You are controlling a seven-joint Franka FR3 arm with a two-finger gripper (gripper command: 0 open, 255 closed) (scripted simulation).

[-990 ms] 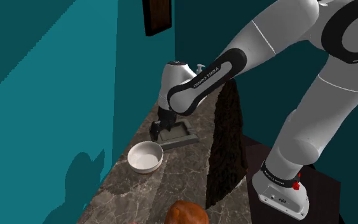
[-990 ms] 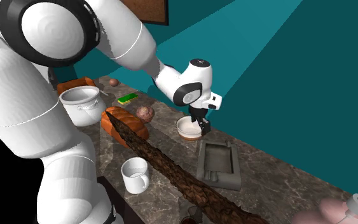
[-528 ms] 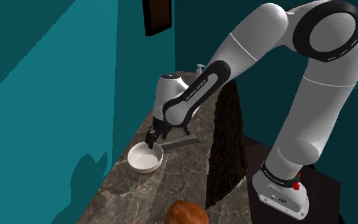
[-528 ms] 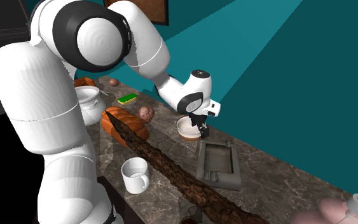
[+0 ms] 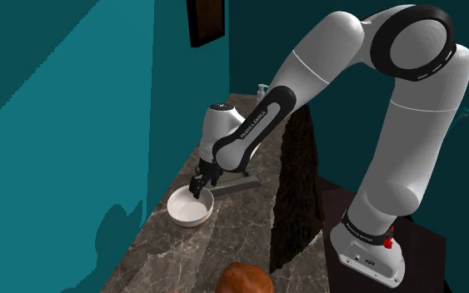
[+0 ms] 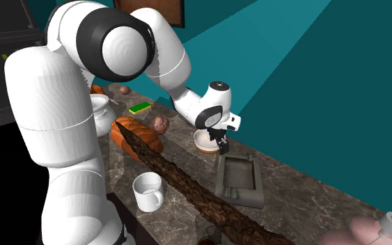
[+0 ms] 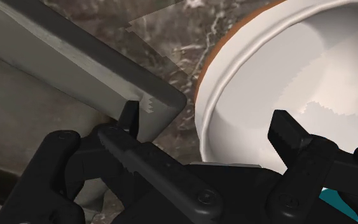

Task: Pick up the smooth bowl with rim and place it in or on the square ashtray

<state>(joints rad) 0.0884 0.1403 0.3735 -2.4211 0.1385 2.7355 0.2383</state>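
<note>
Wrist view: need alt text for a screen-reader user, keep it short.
The open black tool straddles the rim of a white bowl, with one finger inside the bowl and the other outside it by the corner of a grey square ashtray. Bowl and ashtray sit side by side on a dark marbled counter.

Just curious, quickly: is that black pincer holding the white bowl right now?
Pincer: open, one finger inside the white bowl and one outside its rim, not gripping.
</note>
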